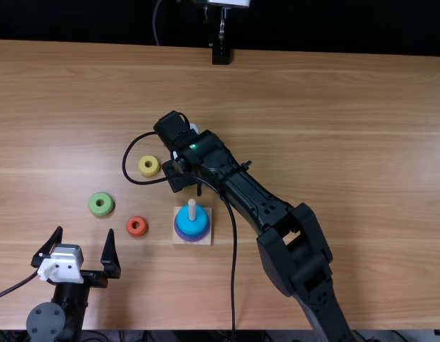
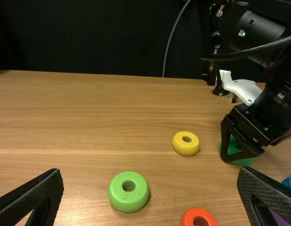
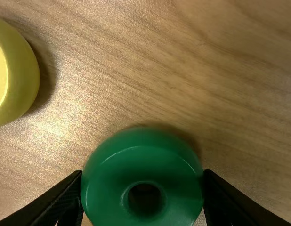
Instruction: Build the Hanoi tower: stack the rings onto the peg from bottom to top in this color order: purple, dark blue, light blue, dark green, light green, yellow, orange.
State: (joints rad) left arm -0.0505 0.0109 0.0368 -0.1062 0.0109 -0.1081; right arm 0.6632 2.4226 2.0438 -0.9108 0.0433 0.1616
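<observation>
Right gripper (image 1: 179,175): dark green ring (image 3: 103,188) pinched between jaws
Left gripper (image 1: 85,231): jaws spread
Peg (image 1: 191,208): blue rings (image 1: 191,225) stacked above purple ring (image 1: 179,234)

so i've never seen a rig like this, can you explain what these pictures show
You're looking at two black robot arms at a wooden table. The top view comes from a fixed camera above; the other two come from cameras on each arm's wrist. The right gripper has its fingers around the dark green ring. The left gripper is open and empty. Yellow, light green and orange rings lie loose. Purple, dark blue and light blue rings are stacked on the peg.
</observation>
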